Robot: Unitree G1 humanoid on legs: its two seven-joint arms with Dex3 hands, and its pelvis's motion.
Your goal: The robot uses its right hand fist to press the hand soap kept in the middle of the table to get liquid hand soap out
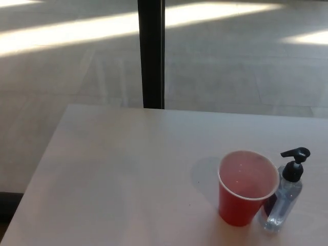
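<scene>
So from my head cam, the hand soap bottle (282, 202) is sitting in the lower right of the frame, upright on the table (118, 174). It's a small clear bottle, see-through with what looks like clear liquid inside, and it's topped by a black pump (295, 161) whose nozzle points toward the left of the frame. Right beside it on the left, touching or as good as touching, is a red cup (246, 187) with a white rim, standing upright with its mouth open to the camera; it overlaps the bottle's lower left side. The table is pale and smooth. Past its far edge there's a grey floor (230, 66) with bright sun stripes, plus a dark vertical post (151, 51) at upper centre. Neither hand shows on my feed, so I can't tell whether they're clenched or released.
</scene>
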